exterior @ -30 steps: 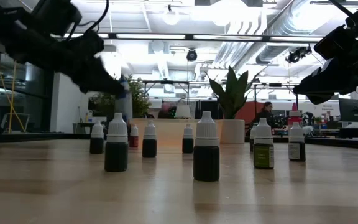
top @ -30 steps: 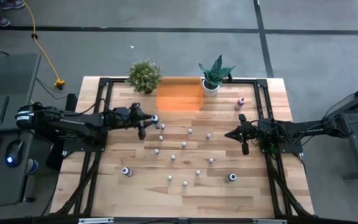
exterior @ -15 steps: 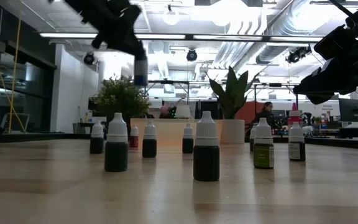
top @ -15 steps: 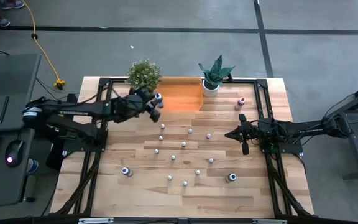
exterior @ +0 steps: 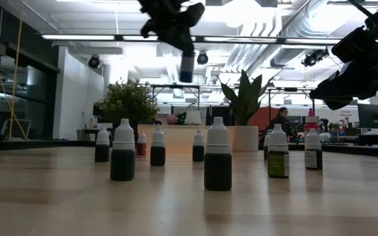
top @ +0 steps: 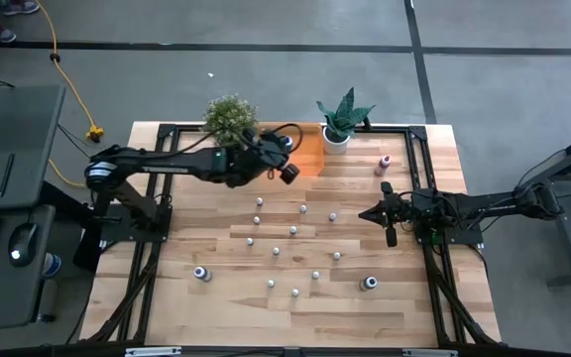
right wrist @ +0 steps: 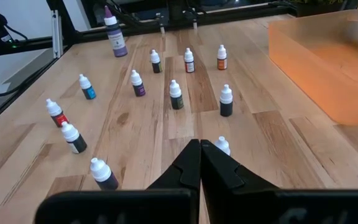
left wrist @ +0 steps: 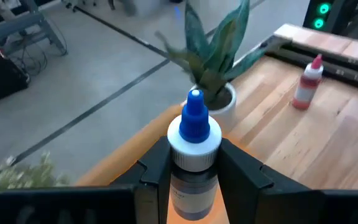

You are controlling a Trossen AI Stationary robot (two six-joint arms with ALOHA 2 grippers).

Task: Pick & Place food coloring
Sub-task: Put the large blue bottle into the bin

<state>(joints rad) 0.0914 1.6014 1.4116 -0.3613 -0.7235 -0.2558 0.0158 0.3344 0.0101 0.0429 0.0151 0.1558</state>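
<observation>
Your left claw (top: 287, 172) grips a blue-capped bottle (left wrist: 194, 155) by the body, jaws pinched on either side of it, cap pointing up. From above, the claw hangs over the orange bin (top: 305, 151) at the far edge of the surface (top: 414, 307), between the bushy plant (top: 231, 119) and the spiky plant (top: 342, 117). The move ahead looks like a release, and it turns on one thing: the bottle seems to sit over the bin's near edge, so the bin floor lies below and slightly farther out.

Your right claw (top: 364, 214) waits with jaws pressed together, empty, at the right side of the surface. It is nearer the loose bottles (top: 292, 231) scattered across the middle.

The level view shows the bottle (exterior: 187, 66) held upright, well above the standing bottles; the overhead view gives no height. The left wrist view alone shows the grip and a pink bottle (left wrist: 307, 82) beyond the spiky plant.
</observation>
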